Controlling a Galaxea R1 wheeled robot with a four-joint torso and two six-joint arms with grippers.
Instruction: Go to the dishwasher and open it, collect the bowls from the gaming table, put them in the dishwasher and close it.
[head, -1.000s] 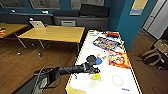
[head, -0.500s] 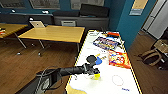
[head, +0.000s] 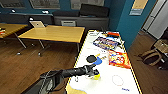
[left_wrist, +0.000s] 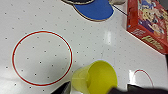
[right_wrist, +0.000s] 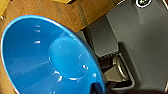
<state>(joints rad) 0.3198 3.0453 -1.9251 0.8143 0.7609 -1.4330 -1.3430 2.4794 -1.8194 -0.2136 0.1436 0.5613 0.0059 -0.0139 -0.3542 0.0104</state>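
— So, where's your yellow bowl (left_wrist: 96, 77) sitting?

— On the white top of the gaming table (head: 106, 85), near its close end, tipped so you look into its mouth. Your left claw (head: 94, 72) is right at it; dark tips flank it in the left wrist view, but I cannot tell whether they grip it.

— And your other claw?

— Your right wrist view has a blue bowl (right_wrist: 42, 60) large and close, wooden floor behind it. A dark tip overlaps its rim, yet I cannot tell if that claw is closed on it.

— What else is on the surface near you?

— A red circle (left_wrist: 42, 58) printed beside the yellow bowl, then a blue paddle (left_wrist: 95, 10) and a black one (head: 91, 58) farther up, a red game box (head: 118, 59) next to them, another colourful box (head: 107, 42) beyond.

— Off the surface?

— A wooden desk (head: 55, 33) to your left with a laptop (head: 37, 24) on it, and bags (head: 155, 53) on the floor to the right.
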